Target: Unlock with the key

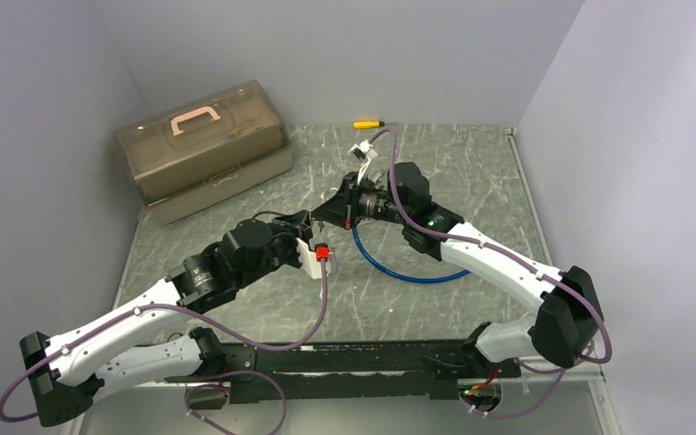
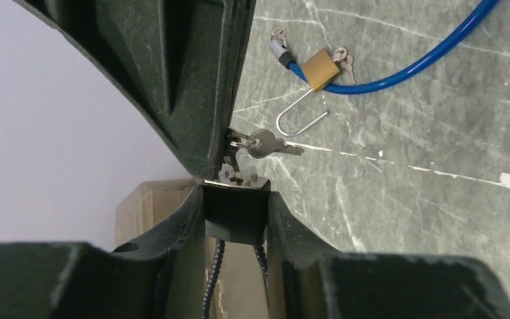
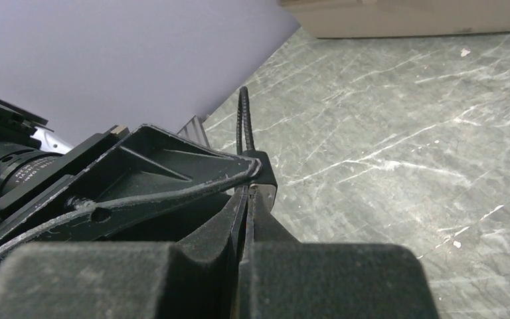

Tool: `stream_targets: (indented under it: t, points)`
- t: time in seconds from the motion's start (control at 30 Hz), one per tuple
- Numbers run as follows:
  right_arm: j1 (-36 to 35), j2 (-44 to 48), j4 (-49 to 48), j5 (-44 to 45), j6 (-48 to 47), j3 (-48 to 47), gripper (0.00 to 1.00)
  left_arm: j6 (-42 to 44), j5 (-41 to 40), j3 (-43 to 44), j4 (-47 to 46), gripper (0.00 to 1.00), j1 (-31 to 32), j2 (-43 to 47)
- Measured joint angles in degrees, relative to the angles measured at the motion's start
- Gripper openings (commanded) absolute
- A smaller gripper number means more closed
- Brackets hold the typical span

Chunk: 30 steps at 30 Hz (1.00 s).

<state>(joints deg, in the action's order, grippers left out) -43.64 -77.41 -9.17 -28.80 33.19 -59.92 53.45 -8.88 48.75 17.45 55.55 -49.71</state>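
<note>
**Both claws meeting over the black padlock at mid-table**

Far left, at the back: closed tan toolbox (image 1: 201,149) on the table (image 1: 471,181).

Left arm (image 1: 136,317): stretched from the near-left corner, forearm low and angled up towards the centre, wrist turned inward to the right. Left gripper (image 1: 311,224) partly spread, fingers clamped on the two sides of the black padlock (image 2: 236,216), held off the table. Braided shackle cord trailing back from the lock between the fingers towards the wrist camera.

Centre: key (image 2: 232,166) standing in the padlock's far face, a spare key (image 2: 270,143) hanging off the same ring just beside it.

Right arm (image 1: 498,263): raised from the near-right base, elbow bent high, forearm running up-left, wrist pointing left at the other claw. Right gripper (image 1: 333,210) pinched fully together on the head of the key, tips touching the padlock's lower edge in the right wrist view.

Beyond, on the table: brass padlock (image 2: 321,69) with shackle swung open, at one end of the blue cable (image 1: 399,270), small keys beside it. Cable looping between the arms. Yellow-handled screwdriver (image 1: 369,123) at the back wall.
</note>
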Motion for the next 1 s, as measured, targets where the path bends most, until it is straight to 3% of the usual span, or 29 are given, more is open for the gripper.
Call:
stream_targets:
  t: [0.57, 1.0]
  points:
    - [-0.48, 5.68, -10.84, 2.99, 0.17, 6.54, 0.00, -10.51, 4.26, 2.49, -1.27, 0.00, 0.31, -0.44]
    - [-1.51, 8.98, -14.47, 5.51, 2.01, 11.58, 0.00, -17.33, 4.15, 2.62, -8.09, 0.00, -5.60, -0.24]
